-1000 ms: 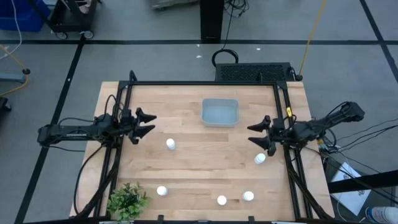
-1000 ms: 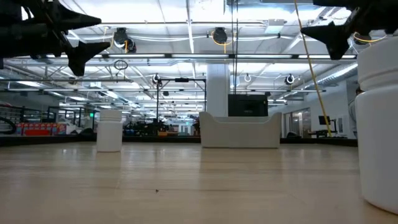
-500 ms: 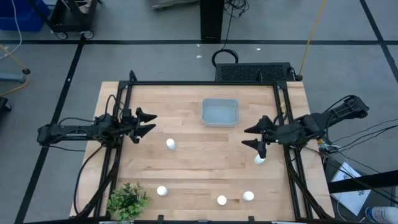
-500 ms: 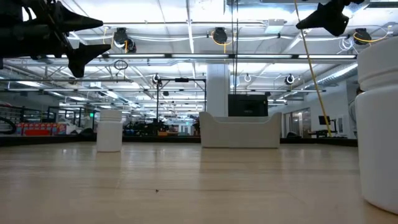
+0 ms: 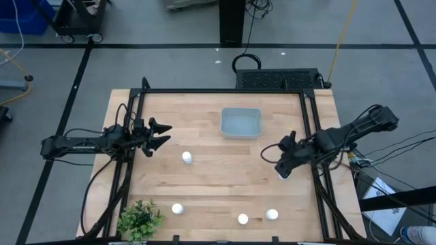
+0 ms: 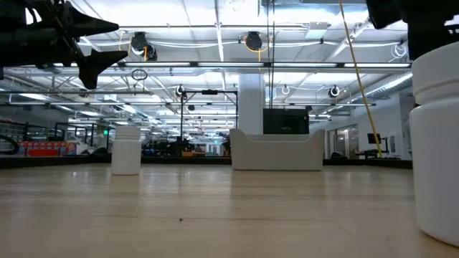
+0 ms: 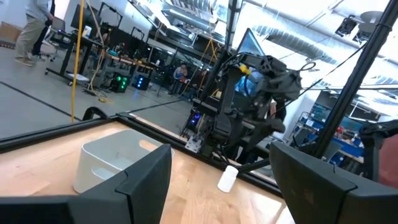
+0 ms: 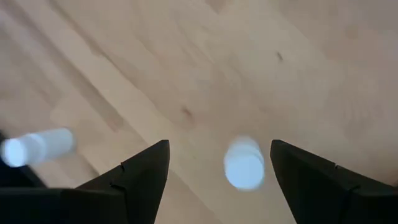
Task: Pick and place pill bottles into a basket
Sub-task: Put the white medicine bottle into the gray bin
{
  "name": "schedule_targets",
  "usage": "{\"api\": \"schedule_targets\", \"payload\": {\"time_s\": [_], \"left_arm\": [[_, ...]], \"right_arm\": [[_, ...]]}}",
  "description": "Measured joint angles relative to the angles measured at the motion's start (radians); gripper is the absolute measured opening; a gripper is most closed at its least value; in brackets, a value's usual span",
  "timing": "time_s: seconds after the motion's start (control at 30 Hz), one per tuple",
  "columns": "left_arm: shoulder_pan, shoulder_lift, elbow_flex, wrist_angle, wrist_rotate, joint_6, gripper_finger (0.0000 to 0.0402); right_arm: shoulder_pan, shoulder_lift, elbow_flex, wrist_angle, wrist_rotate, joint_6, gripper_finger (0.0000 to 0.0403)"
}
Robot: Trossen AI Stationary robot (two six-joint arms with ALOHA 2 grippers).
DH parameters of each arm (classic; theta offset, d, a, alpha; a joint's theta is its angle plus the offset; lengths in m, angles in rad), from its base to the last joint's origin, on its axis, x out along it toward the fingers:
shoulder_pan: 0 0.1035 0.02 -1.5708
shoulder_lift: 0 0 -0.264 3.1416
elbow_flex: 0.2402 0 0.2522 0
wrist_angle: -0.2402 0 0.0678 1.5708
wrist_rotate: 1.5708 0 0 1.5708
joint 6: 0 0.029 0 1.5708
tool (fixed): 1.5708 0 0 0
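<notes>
Wooden table (image 5: 225, 184), five bottles upright, caps up.
Right gripper (image 5: 275, 160), released, hovers over the right-centre bottle (image 8: 244, 163); left gripper (image 5: 162, 136) released, mid-left.

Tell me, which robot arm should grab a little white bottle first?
Probably the right one. The right gripper hangs open directly above a pill bottle, which shows between its fingers in its wrist view. The left gripper is open too, but waits off to the side of the nearest bottle.
</notes>
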Motion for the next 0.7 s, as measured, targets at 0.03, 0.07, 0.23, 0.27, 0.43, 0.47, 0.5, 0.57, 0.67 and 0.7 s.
{"api": "schedule_targets", "payload": {"time_s": [0.03,0.07,0.23,0.27,0.43,0.47,0.5,0.57,0.67,0.7], "left_arm": [[0.000,0.000,0.000,0.000,0.000,0.000,0.0274],[0.000,0.000,0.000,0.000,0.000,0.000,0.0274],[0.000,0.000,0.000,0.000,0.000,0.000,0.0273],[0.000,0.000,0.000,0.000,0.000,0.000,0.0273],[0.000,0.000,0.000,0.000,0.000,-0.006,0.0274],[0.000,0.000,0.000,0.000,0.000,-0.006,0.0274],[0.000,0.000,0.000,0.000,0.000,-0.007,0.0273],[0.000,0.000,0.000,0.000,0.000,-0.008,0.0274],[0.000,0.000,0.000,0.000,0.000,-0.009,0.0274],[0.000,0.000,0.000,0.000,0.000,-0.009,0.0274]], "right_arm": [[0.003,0.006,0.000,-0.014,0.000,0.015,0.0272],[0.007,0.012,0.000,-0.024,0.000,0.030,0.0272],[0.046,0.051,0.000,-0.058,0.005,0.120,0.0272],[0.053,0.060,0.000,-0.065,0.005,0.136,0.0272],[0.074,0.118,-0.001,-0.087,0.002,0.180,0.0272],[0.076,0.128,-0.001,-0.092,0.002,0.185,0.0272],[0.077,0.139,-0.001,-0.097,0.000,0.186,0.0272],[0.077,0.160,-0.002,-0.104,-0.008,0.187,0.0272],[0.077,0.180,-0.021,-0.095,-0.023,0.186,0.0272],[0.077,0.184,-0.030,-0.085,-0.024,0.186,0.0272]]}}
